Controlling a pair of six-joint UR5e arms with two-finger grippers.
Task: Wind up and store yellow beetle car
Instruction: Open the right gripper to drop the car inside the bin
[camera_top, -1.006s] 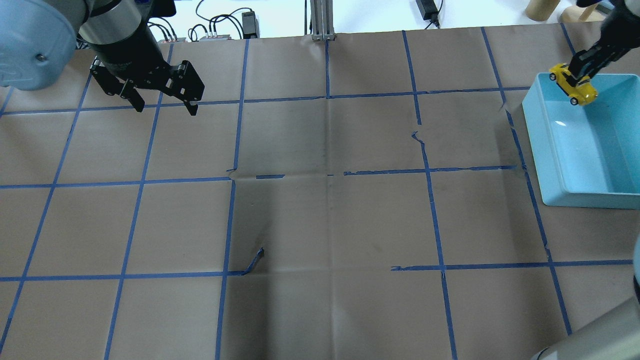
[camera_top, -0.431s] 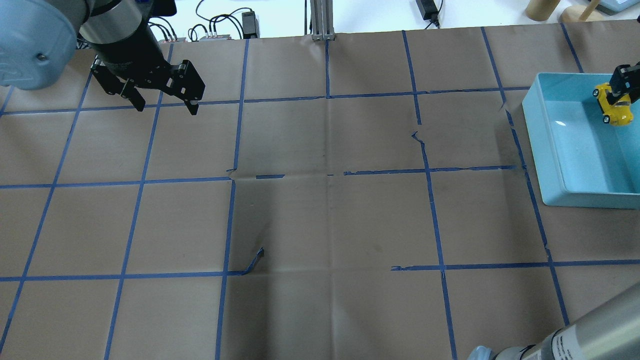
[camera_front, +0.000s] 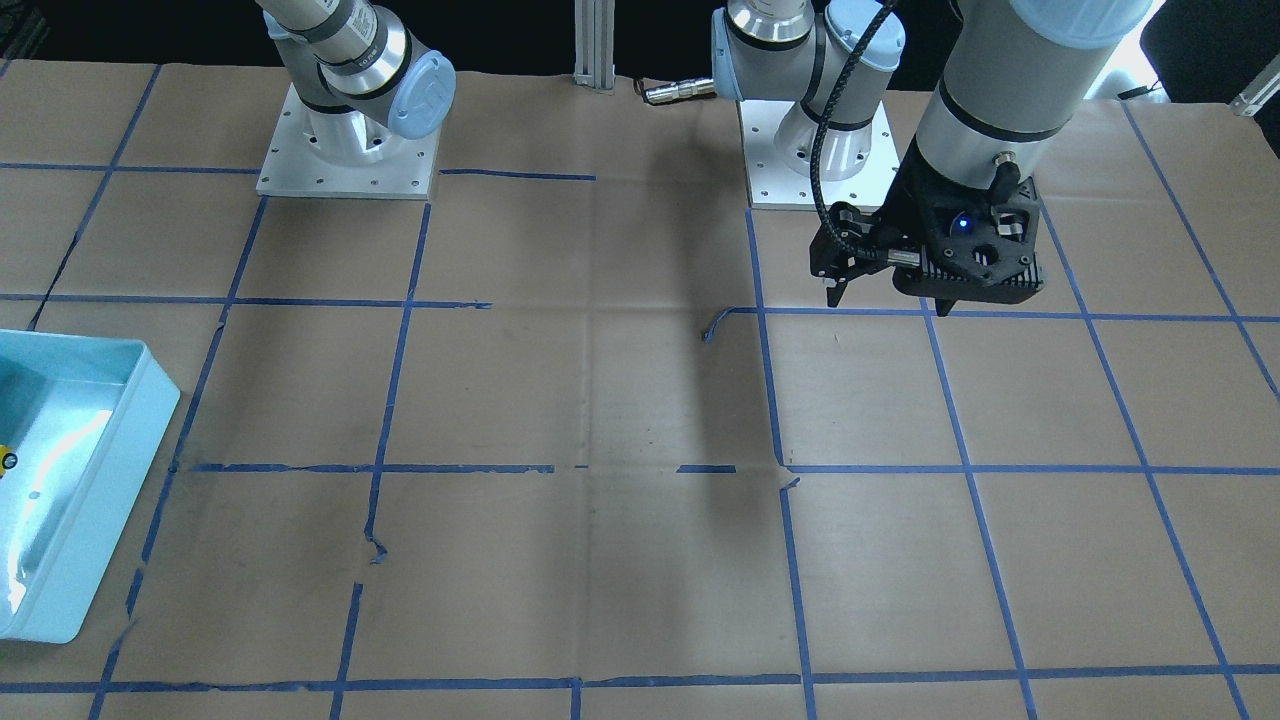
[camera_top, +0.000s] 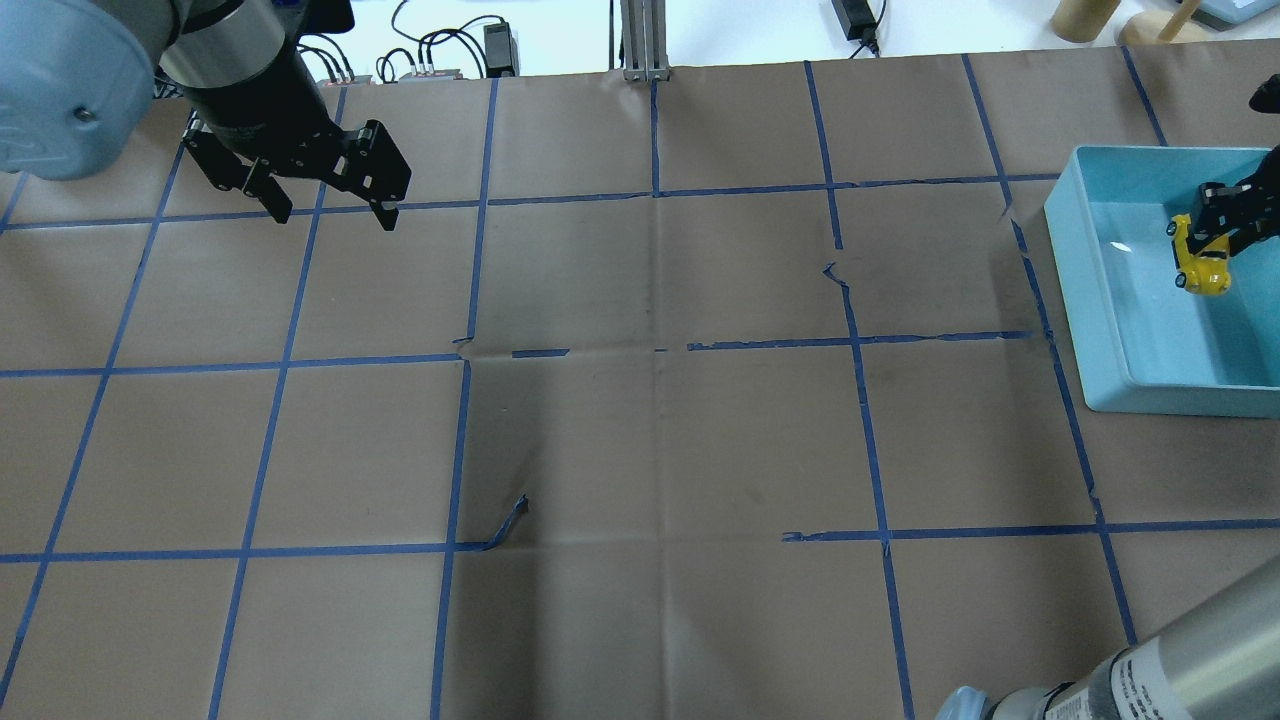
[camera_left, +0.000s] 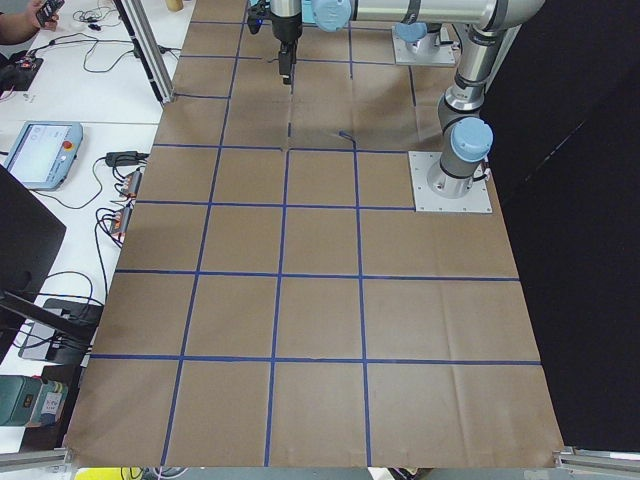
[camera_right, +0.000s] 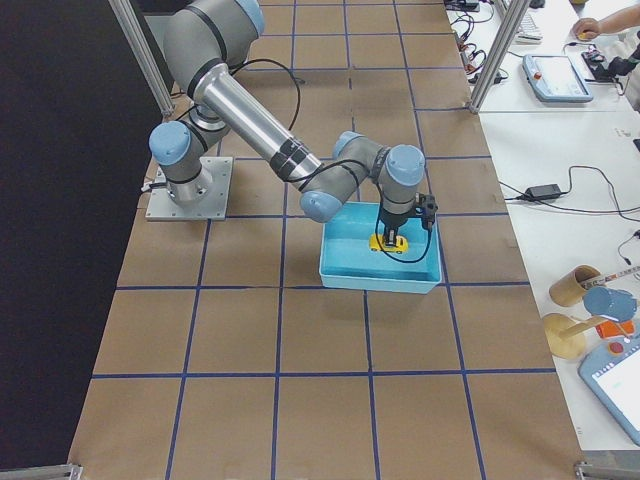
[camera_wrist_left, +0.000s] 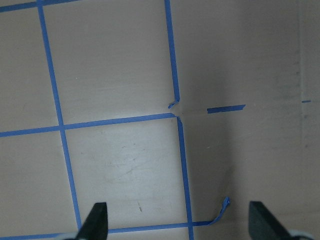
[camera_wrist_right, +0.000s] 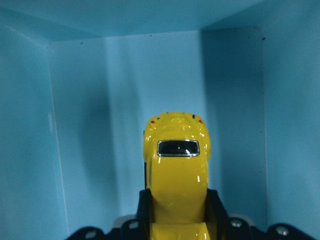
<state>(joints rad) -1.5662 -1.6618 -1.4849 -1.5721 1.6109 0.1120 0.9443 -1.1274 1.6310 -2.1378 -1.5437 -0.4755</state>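
Note:
The yellow beetle car (camera_top: 1200, 268) is held in my right gripper (camera_top: 1210, 240), which is shut on its sides and holds it low inside the light blue bin (camera_top: 1088, 300) at the table's right edge. In the right wrist view the car (camera_wrist_right: 176, 160) points away from the camera between the fingers (camera_wrist_right: 215, 210), with the bin's floor and walls (camera_wrist_right: 80, 100) around it. The exterior right view shows the car (camera_right: 388, 244) in the bin (camera_right: 380, 281). I cannot tell whether it touches the floor. My left gripper (camera_top: 333, 215) is open and empty above the far left of the table, as the left wrist view (camera_wrist_left: 180, 225) shows.
Brown paper with a blue tape grid covers the table. A loose tape end (camera_top: 508, 522) curls up near the middle. An aluminium post (camera_top: 645, 40), cables and a power brick (camera_top: 500, 45) stand at the far edge. Wooden cylinders (camera_top: 1085, 15) stand at the far right.
My right gripper has carried the car from above the bin's far left corner rightward and down into the bin. The left arm has not moved.

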